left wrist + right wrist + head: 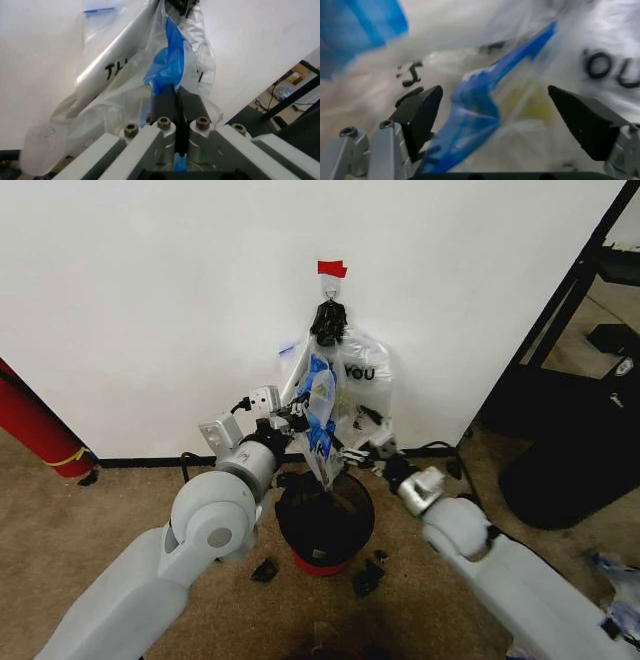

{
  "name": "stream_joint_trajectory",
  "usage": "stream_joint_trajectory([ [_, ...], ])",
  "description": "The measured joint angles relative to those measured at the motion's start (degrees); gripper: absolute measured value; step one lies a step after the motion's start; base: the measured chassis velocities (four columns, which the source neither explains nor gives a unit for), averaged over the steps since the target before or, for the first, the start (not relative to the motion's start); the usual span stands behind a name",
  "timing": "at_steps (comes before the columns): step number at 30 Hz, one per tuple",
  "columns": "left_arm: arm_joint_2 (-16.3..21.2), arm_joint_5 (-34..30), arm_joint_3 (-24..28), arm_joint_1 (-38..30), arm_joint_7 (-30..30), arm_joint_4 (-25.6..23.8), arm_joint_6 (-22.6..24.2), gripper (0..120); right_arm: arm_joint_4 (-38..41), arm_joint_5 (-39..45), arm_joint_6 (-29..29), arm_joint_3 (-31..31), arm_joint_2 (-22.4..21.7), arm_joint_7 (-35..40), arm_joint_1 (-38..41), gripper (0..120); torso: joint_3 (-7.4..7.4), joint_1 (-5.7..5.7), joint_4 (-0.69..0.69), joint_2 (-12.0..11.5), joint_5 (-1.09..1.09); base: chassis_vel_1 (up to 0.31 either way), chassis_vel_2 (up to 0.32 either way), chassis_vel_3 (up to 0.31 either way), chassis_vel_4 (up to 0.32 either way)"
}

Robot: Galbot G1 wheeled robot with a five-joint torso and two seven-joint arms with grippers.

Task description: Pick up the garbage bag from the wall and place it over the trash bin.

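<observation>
Pinching the garbage bag (167, 63) in your clamped left gripper (176, 112), with your right gripper (492, 123) spread around it above the trash bin (325, 525), you risk tearing film at the wall (150, 300) hook.

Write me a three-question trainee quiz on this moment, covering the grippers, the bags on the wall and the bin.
1. True or false: the left gripper is shut on the garbage bag.
2. How does the right gripper stand? A) clamped on the bin rim B) open, with blue plastic between its fingers C) parked at the robot's side.
3. What stands on the floor directly under the hanging bags?

Key:
1. True; its fingers pinch the blue-patched plastic.
2. B.
3. The trash bin, black with a red base, below the "THANK YOU" bag hung against the wall.
</observation>
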Motion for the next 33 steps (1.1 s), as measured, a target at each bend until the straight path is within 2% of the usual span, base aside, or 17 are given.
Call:
stream_joint_trajectory([
  [5,0.01,0.23,0.03,0.30,0.19,-0.17,-0.27,0,-3.96,-3.69,0.42,-1.88,3.14,0.35,2.67,69,0.00,0.00,0.00,0.00,0.00,0.000,0.000,0.000,0.000],
  [10,0.05,0.53,0.21,1.45,0.52,-1.12,-0.55,0,-6.28,-5.45,0.02,-3.40,4.86,1.71,5.27,47,-0.01,0.00,0.00,0.00,-0.01,0.000,0.000,0.000,0.000],
  [12,0.04,0.54,0.19,1.51,0.52,-1.14,-0.56,0,-6.33,-5.45,-0.07,-3.44,4.94,1.81,5.41,43,-0.01,0.00,0.00,0.00,-0.01,0.000,0.000,0.000,0.000],
  [17,0.26,0.52,-0.29,1.69,0.49,-1.03,-0.62,0,-5.89,-4.49,-1.44,-3.56,5.00,3.37,5.40,20,-0.01,0.00,0.00,0.00,-0.01,0.000,0.000,0.000,0.000],
  [18,0.26,0.52,-0.29,1.69,0.49,-1.03,-0.62,0,-5.89,-4.49,-1.44,-3.56,5.00,3.37,5.40,20,-0.01,0.00,0.00,0.00,-0.01,0.000,0.000,0.000,0.000],
  [23,0.46,1.61,-0.64,2.39,0.45,-0.14,-0.75,0,-4.30,-3.59,-0.96,-2.02,5.02,4.77,3.49,1,-0.01,0.00,0.00,0.00,0.00,0.000,0.000,0.000,0.000],
  [27,0.64,2.25,-1.23,3.10,0.47,0.08,-0.92,0,-2.11,-2.43,-0.40,0.23,4.35,4.87,1.26,0,-0.01,0.00,0.01,0.00,0.00,0.000,0.000,0.000,0.000],
  [31,2.07,2.35,-3.21,5.77,0.69,-0.28,-1.21,0,5.46,2.54,0.03,5.40,0.95,5.96,-5.69,0,-0.01,-0.01,-0.01,0.00,0.01,0.000,0.000,0.000,0.000],
  [33,2.23,2.38,-3.55,6.37,0.77,-0.43,-1.22,0,6.78,3.13,0.24,6.28,0.41,6.04,-7.04,0,-0.01,-0.01,0.00,0.00,0.00,0.000,0.000,0.000,0.000],
])
